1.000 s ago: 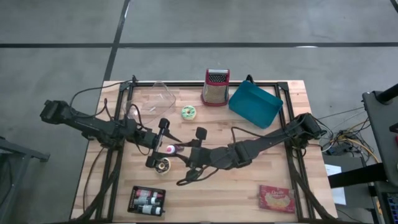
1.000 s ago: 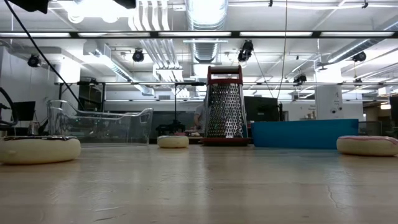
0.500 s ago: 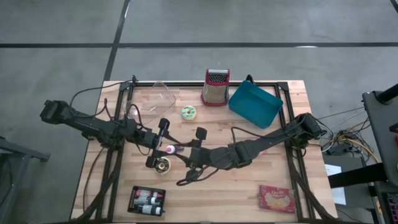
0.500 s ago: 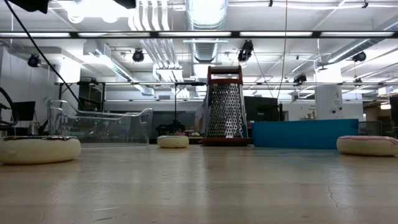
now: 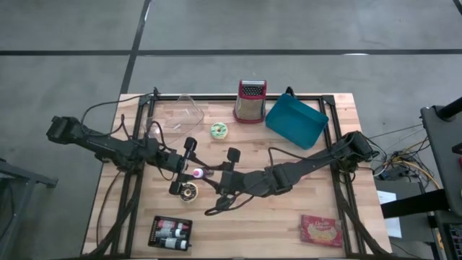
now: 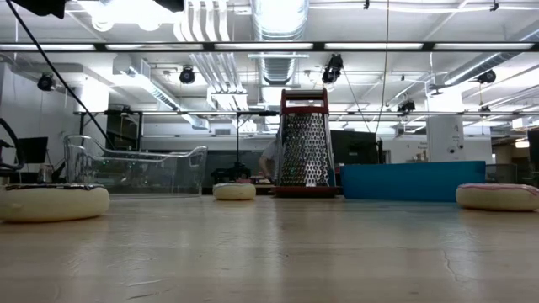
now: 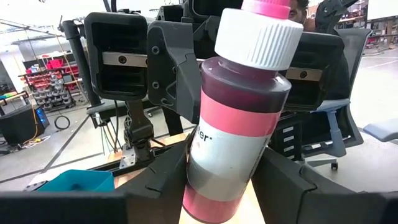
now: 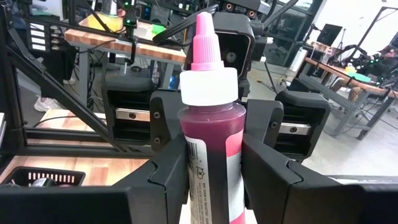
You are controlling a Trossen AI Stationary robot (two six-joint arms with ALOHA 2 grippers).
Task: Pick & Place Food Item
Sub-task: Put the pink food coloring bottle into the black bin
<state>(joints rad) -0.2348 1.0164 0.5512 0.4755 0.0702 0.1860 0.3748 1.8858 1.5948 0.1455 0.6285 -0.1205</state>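
Note:
A bottle [image 5: 196, 172] of dark pink liquid, with a white cap and a pink nozzle, stands upright in the air over the table's middle left. Both grippers hold it. My left gripper [image 5: 189, 172] reaches it from the table's left and is shut on it. My right gripper [image 5: 208, 174] comes from the right and is shut on it too. In the left wrist view the bottle [image 7: 239, 112] fills the middle, with the right gripper behind it. In the right wrist view the bottle [image 8: 208, 124] has the left gripper behind it. My left gripper pinches the bottle's lower body [image 7: 198, 171] between its two fingers, one on each side. The fingers come level from the table's left. The bottle is upright, cap up, clear of the table. My right gripper pinches the bottle's labelled body [image 8: 198, 165] below the shoulder, one finger on each side. The fingers come level from the table's right, opposite the left gripper. The bottle stands upright between them.
Below the grippers lies a chocolate doughnut [image 5: 189, 191]. A green doughnut [image 5: 219, 130], a grater [image 5: 250, 101], a teal bin [image 5: 296, 121] and a clear container [image 5: 173, 119] stand toward the far edge. A black tray of bottles [image 5: 170, 232] and a snack packet [image 5: 322, 230] lie near the front.

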